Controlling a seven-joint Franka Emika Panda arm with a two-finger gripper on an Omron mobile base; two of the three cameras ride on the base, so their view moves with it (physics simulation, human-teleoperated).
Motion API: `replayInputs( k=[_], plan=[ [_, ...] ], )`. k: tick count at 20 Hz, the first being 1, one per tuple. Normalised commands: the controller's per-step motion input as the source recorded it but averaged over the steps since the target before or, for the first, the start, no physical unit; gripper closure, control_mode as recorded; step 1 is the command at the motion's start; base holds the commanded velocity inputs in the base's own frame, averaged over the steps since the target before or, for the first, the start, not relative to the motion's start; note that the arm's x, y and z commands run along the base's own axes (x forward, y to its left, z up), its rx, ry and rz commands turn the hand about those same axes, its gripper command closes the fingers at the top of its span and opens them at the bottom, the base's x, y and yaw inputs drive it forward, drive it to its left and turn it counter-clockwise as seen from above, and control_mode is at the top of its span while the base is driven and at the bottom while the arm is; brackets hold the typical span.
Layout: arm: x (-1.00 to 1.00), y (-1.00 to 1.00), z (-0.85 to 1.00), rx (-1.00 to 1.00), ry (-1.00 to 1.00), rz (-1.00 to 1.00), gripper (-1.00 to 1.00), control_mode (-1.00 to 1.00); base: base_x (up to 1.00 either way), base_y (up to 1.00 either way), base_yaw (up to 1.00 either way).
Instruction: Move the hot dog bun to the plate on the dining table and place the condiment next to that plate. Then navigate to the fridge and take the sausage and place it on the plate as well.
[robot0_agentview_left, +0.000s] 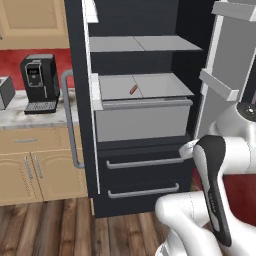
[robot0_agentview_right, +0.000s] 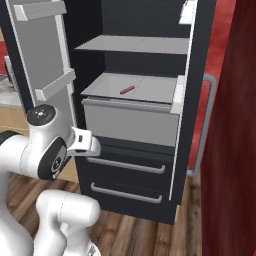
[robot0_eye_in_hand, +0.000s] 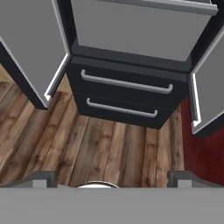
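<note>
In front of the fridge (robot0_eye_in_hand: 127, 83), your end effector (robot0_eye_in_hand: 113, 179) hangs low over the wooden floor (robot0_eye_in_hand: 105, 148), jaws spread wide and empty, facing its lower drawers (robot0_eye_in_hand: 124, 94). You see the sausage (robot0_agentview_left: 133, 90) on the fridge's lowest shelf (robot0_agentview_left: 150, 87).

I'm looking at a kitchen with a dark wood plank floor (robot0_eye_in_hand: 109, 144). Off to the left runs a red wall (robot0_agentview_left: 55, 70) above a marble-topped bench (robot0_agentview_left: 30, 117), with light wooden cabinets (robot0_agentview_left: 35, 170) below it and another wooden cupboard (robot0_agentview_left: 32, 22) overhead. A black coffee machine (robot0_agentview_left: 39, 82) stands on that bench. On my right a dark red panel (robot0_agentview_right: 235, 150) closes the view.
</note>
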Motion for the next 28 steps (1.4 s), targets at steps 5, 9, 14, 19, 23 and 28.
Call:
replayInputs(
  k=[5,9,14,19,23,28],
  plan=[
    [-0.11,0.02,0.00,0.00,-0.03,-0.01,-1.00,-1.00,0.00,0.00,0.00],
    [0.08,0.00,0.00,0.00,0.00,0.00,-1.00,-1.00,0.00,0.00,0.00],
    [0.11,0.00,0.00,0.00,0.00,0.00,-1.00,1.00,0.75,0.08,0.00],
    [0.00,0.00,0.00,0.00,0.00,0.00,-1.00,1.00,0.97,0.11,0.00],
    [0.00,0.00,0.00,0.00,0.00,0.00,-1.00,1.00,0.76,0.00,-0.01],
    [0.00,0.00,0.00,0.00,0.00,0.00,-1.00,1.00,0.73,0.10,-0.04]
  ],
)
